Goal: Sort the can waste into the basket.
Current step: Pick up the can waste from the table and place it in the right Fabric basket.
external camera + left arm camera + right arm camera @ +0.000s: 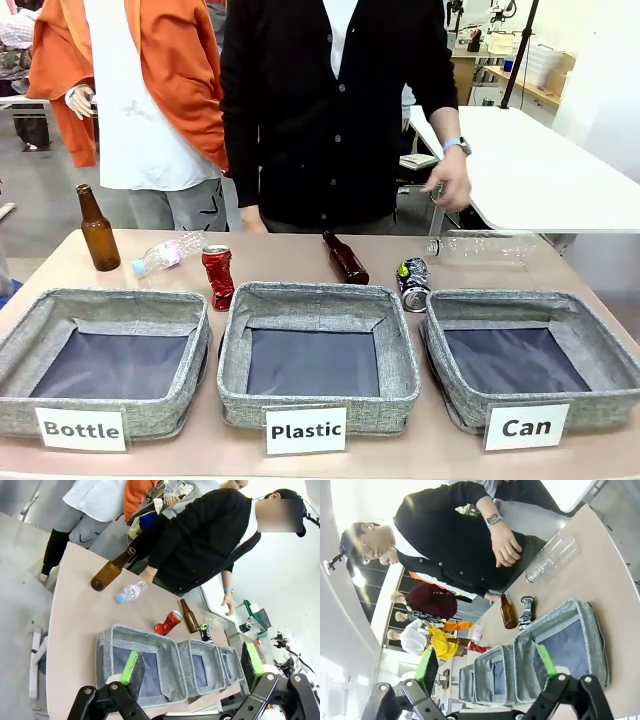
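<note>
A light brown table (300, 250) lies between the robot and a person in a black cardigan (330, 100) who stands at its far side. The left gripper (191, 661), seen from its own wrist, hangs in the air over the near edge with its green-padded fingers (132, 666) spread wide and nothing between them; the right gripper (486, 664) is likewise raised, spread wide and holds nothing. Three grey fabric baskets stand in a row along the near edge: the Bottle basket (110, 298) on the robot's left, the Plastic basket (315, 292) in the middle and the Can basket (520, 298) on the right, its dark lining showing. The dark can (413, 284) lies on the table just beside the Can basket's far left corner; the red can (217, 277) stands crumpled just behind the Plastic basket's far left corner, well apart from the Can basket. A lying brown bottle (345, 258) rests between the two cans and an upright brown bottle (98, 232) stands at the far left; a small clear bottle (165, 253) lies beside the red can. A large clear bottle (485, 245) lies behind the Can basket, and the person's hand (452, 185) is just above its neck end; I cannot tell whether they touch.
</note>
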Robot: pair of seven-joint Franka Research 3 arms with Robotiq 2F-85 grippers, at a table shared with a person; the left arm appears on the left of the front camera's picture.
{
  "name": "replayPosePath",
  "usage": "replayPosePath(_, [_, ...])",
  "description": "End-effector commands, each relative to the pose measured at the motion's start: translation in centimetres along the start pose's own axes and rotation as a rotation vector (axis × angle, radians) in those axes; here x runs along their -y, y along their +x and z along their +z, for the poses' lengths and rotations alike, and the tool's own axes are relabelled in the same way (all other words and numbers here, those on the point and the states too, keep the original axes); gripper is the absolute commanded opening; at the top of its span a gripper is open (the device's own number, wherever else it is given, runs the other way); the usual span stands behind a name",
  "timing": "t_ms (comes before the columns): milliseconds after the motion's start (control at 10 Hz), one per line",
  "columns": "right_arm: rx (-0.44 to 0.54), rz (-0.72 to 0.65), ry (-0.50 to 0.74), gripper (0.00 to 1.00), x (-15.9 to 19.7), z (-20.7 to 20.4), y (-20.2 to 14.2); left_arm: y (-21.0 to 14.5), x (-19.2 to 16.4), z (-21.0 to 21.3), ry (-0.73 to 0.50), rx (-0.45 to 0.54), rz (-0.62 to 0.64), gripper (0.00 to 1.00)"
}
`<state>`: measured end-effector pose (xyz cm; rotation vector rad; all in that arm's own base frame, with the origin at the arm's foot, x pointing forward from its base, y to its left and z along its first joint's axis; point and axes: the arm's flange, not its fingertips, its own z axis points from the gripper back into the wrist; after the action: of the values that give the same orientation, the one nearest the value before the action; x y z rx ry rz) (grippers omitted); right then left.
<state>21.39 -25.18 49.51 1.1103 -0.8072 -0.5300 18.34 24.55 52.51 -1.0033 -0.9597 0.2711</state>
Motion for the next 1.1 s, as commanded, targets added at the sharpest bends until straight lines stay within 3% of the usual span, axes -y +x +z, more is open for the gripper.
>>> replayPosePath(0, [0.012,0.026,0.013,1.00,0.2,0.2,0.3,0.1,-0.1,0.5,-0.011,0.007,-0.018,1.00])
replayPosePath(400, [0.012,0.026,0.013,1.00,0.2,0.2,0.3,-0.1,-0.3,0.5,0.003,0.003,0.000,1.00])
replayPosePath(600, [0.012,0.026,0.013,1.00,0.2,0.2,0.3,1.8,2.5,-5.2,0.073,-0.217,-0.154,1.00])
replayPosePath(800, [0.012,0.026,0.013,1.00,0.2,0.2,0.3,4.3,5.7,-15.1,0.083,-0.464,-0.334,1.00])
replayPosePath(1000, [0.012,0.026,0.013,1.00,0.2,0.2,0.3,4.2,7.8,-23.0,0.091,-0.619,-0.435,1.00])
